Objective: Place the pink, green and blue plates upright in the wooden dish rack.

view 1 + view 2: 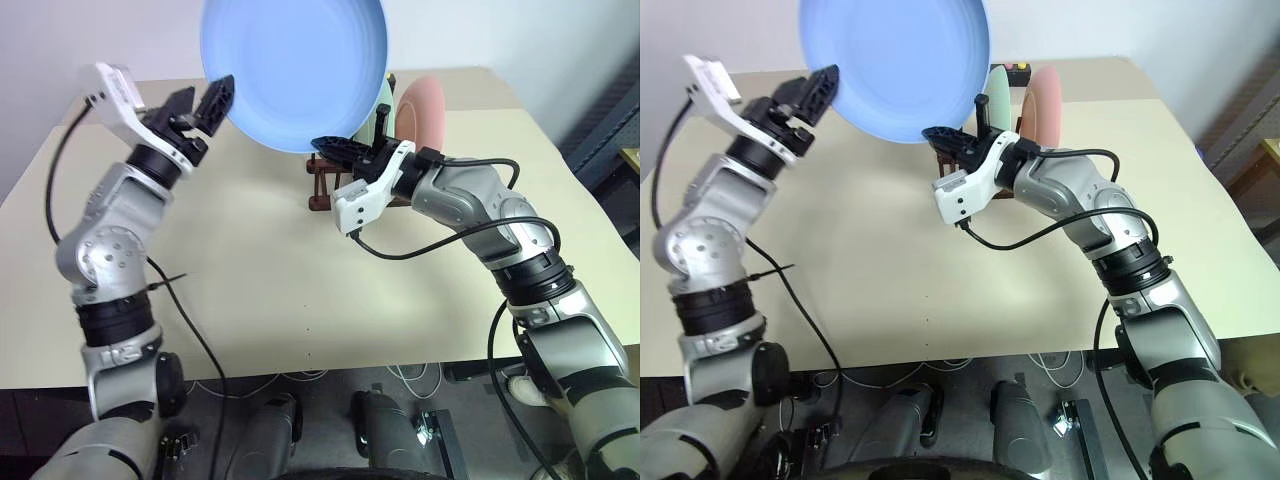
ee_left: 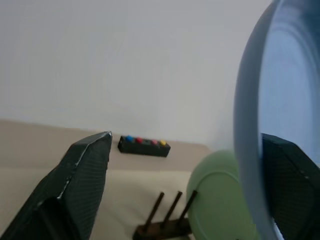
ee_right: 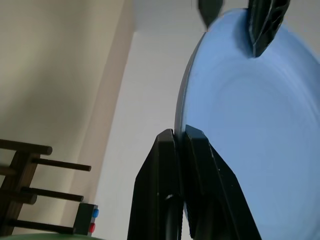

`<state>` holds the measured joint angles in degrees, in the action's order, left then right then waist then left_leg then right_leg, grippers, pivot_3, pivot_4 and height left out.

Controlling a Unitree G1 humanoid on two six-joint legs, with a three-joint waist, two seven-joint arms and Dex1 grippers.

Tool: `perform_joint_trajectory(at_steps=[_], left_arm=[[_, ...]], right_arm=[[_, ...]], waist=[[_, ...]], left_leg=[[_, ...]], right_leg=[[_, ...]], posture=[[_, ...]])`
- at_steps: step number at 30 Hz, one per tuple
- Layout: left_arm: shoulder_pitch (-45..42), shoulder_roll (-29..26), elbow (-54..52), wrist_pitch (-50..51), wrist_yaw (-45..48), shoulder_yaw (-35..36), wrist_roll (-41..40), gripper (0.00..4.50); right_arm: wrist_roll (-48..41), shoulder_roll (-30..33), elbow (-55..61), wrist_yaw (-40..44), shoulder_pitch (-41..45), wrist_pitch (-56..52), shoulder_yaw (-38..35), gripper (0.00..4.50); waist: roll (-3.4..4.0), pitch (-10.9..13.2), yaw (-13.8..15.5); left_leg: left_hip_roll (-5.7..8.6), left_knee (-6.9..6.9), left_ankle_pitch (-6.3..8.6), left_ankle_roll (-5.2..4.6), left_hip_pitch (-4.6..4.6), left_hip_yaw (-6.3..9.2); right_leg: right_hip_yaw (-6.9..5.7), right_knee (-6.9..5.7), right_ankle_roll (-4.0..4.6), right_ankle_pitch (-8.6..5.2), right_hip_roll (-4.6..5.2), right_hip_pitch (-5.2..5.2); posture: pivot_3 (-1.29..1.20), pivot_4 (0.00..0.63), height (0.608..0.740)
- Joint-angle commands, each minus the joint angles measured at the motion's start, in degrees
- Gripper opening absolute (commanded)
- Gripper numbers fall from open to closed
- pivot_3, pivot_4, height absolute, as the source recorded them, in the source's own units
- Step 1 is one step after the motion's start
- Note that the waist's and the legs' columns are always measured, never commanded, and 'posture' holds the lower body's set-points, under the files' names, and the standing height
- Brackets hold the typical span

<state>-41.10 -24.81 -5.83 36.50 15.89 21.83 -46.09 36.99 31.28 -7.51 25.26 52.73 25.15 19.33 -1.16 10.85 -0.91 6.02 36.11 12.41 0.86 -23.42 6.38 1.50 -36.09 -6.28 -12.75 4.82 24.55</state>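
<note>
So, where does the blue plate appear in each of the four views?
Left eye view: blue plate, top centre.
Right eye view: top, left of centre.
Left wrist view: right edge, seen edge-on.
Right wrist view: right half.
Shared landmark: the wooden dish rack, below the plate.

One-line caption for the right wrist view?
Right gripper shut on the blue plate's rim, wooden rack pegs beside it.

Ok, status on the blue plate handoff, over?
Right gripper shut on blue plate rim, held up. Left gripper open, fingers either side of the rim. Green plate and pink plate stand in the rack. Nothing blocking.
</note>
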Motion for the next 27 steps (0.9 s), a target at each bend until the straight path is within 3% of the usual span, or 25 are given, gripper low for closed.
perform_joint_trajectory(at_steps=[1,5,9,12,16,21,24,27], left_arm=[[1.33,-3.20,3.20,-1.48,3.27,0.21,2.58,4.43],[1.43,-4.54,6.83,-12.31,-0.96,-4.74,16.39,4.43],[2.80,-3.67,6.43,-13.07,5.19,-3.96,13.27,4.43],[3.65,-3.93,6.02,-10.68,9.31,-3.16,10.08,4.43],[3.68,-4.29,6.17,-8.73,13.48,-2.05,6.24,4.43],[4.82,-6.20,5.89,-7.32,18.30,-2.16,4.76,4.43],[8.08,-12.96,4.53,-3.31,30.18,-3.91,2.57,4.43],[13.18,-20.75,1.40,1.83,41.56,-6.12,-0.12,4.43]], right_arm=[[-19.09,-5.20,4.21,1.33,4.95,-7.23,-10.78,0.00],[-25.70,-7.21,5.21,3.83,6.51,-11.30,-12.83,0.00],[-21.84,-5.03,3.73,4.22,5.17,-8.66,-10.45,0.00],[-25.05,-6.36,4.68,4.44,4.96,-11.07,-11.55,0.00],[-43.67,-12.24,9.86,7.29,6.61,-25.97,-17.80,0.00],[-58.99,-15.43,14.41,7.48,8.14,-40.94,-22.94,0.00],[-79.65,-19.94,14.23,2.46,9.31,-56.19,-31.28,0.00],[-90.68,-22.88,12.47,-2.91,8.85,-64.51,-35.55,0.00]], waist=[[0.00,0.00,-0.19],[0.21,0.06,0.10],[-0.01,-0.04,0.26],[0.01,-0.04,0.04],[0.05,-0.01,-0.34],[0.07,0.00,-0.22],[0.07,0.00,-0.50],[0.18,0.07,-0.83]], left_leg=[[-0.02,-0.01,0.00,0.00,0.00,0.01],[0.03,-0.02,-0.01,-0.01,0.01,0.03],[0.00,-0.07,0.01,-0.02,0.00,0.12],[0.00,-0.06,0.01,-0.03,-0.01,0.06],[-0.07,-0.08,0.01,-0.03,0.00,0.07],[-0.09,-0.11,0.10,-0.17,-0.01,0.08],[-0.10,-0.13,0.18,-0.31,-0.01,0.08],[-0.17,-0.24,0.18,-0.31,-0.01,0.07]], right_leg=[[0.00,0.00,0.00,0.00,-0.01,0.00],[0.02,-0.03,0.04,0.03,0.02,0.00],[-0.04,0.04,0.04,0.03,-0.01,0.01],[-0.03,0.00,0.04,0.03,0.02,0.02],[-0.01,-0.05,0.05,0.04,-0.01,0.08],[-0.01,-0.05,0.06,0.04,-0.03,0.10],[-0.01,-0.06,0.08,0.05,-0.04,0.11],[0.02,-0.04,0.15,0.05,-0.06,0.14]], posture=[[0.00,0.150,0.740],[0.00,0.150,0.740],[0.00,0.150,0.740],[0.00,0.150,0.740],[0.00,0.150,0.740],[0.00,0.150,0.740],[0.00,0.150,0.740],[0.00,0.150,0.740]])
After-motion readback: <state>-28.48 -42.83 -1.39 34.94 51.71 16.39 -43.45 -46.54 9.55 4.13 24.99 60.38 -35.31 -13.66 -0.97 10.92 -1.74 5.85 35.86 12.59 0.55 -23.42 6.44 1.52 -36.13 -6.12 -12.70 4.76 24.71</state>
